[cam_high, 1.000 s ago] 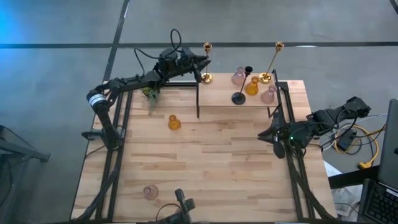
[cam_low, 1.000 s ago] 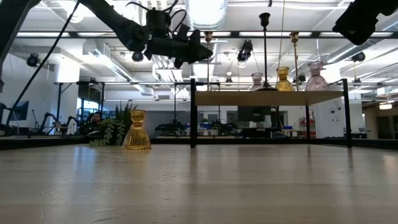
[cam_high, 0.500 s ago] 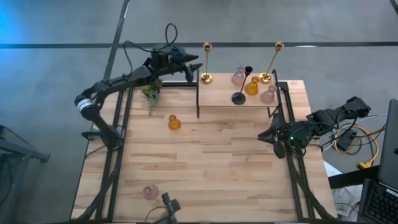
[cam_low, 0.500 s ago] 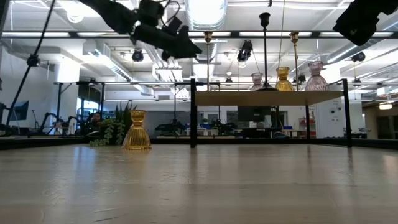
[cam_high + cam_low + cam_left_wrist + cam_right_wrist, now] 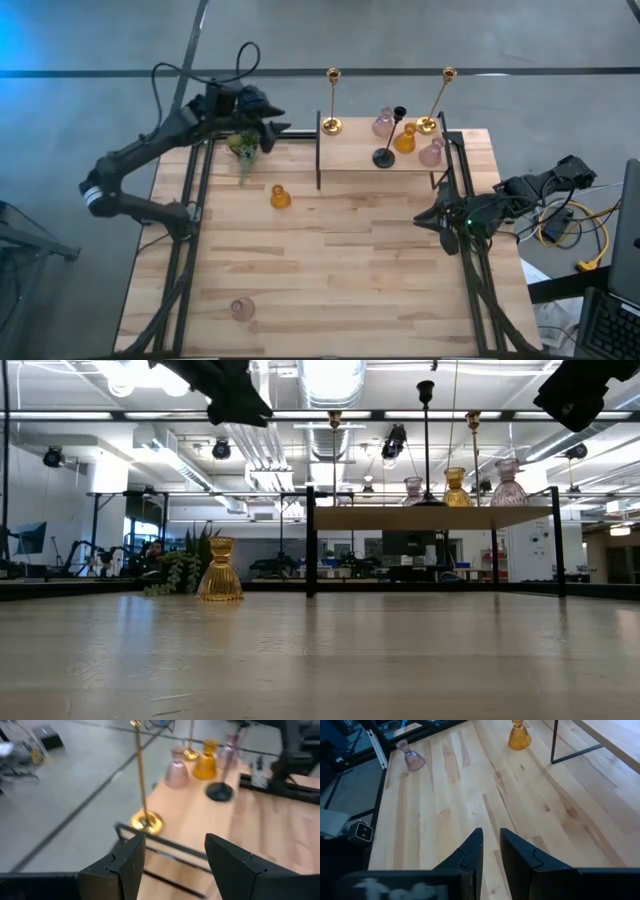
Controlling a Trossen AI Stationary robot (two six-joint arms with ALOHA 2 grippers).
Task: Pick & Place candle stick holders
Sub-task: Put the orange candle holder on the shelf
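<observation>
Two tall gold holders point(image 5: 332, 100) point(image 5: 438, 98), a black stemmed one point(image 5: 385, 150), an amber one point(image 5: 404, 139) and two pink ones point(image 5: 383, 122) point(image 5: 431, 152) stand on their bases on a raised shelf point(image 5: 352, 152) at the far right. One amber holder point(image 5: 280, 196) and one pink holder point(image 5: 241, 309) stand on the table. My left gripper point(image 5: 283, 124) is open and empty, in the air left of the shelf; its wrist view point(image 5: 175, 855) faces the left gold holder point(image 5: 141, 780). My right gripper point(image 5: 420, 218) is shut and empty at the right edge.
A small green plant point(image 5: 243, 150) stands at the far left, below my left arm. The shelf's black legs point(image 5: 319, 160) stand on the table. The wooden table top point(image 5: 340, 270) spreads between the amber holder, the pink holder and my right gripper.
My left gripper has drawn back from the left gold holder toward the table's left edge and has risen. The gold holder stays upright on the shelf. My right arm has kept still.
</observation>
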